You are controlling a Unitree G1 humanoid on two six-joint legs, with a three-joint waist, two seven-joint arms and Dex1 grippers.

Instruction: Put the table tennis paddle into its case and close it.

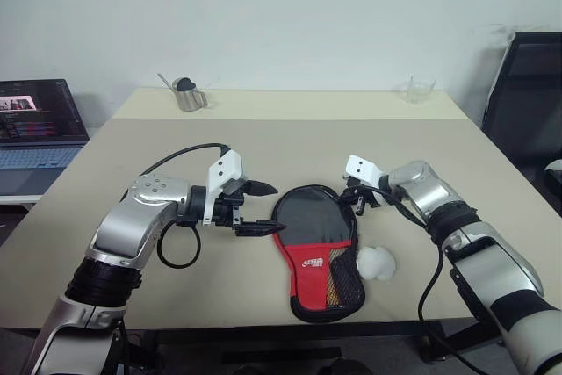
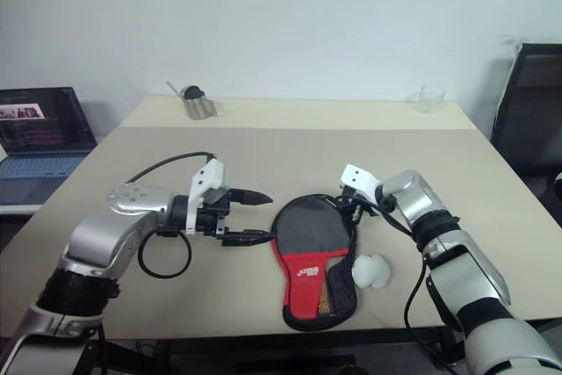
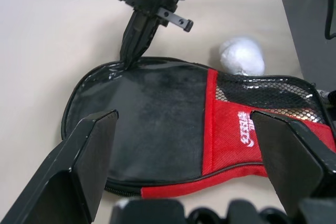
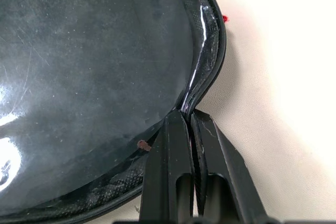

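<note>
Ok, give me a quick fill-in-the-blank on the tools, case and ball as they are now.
1. The left tool is ____.
2. The right tool is shut at the black ____ of the case.
3. The white ball lies on the table beside the case's ____ pocket.

Missing: open; edge; mesh
</note>
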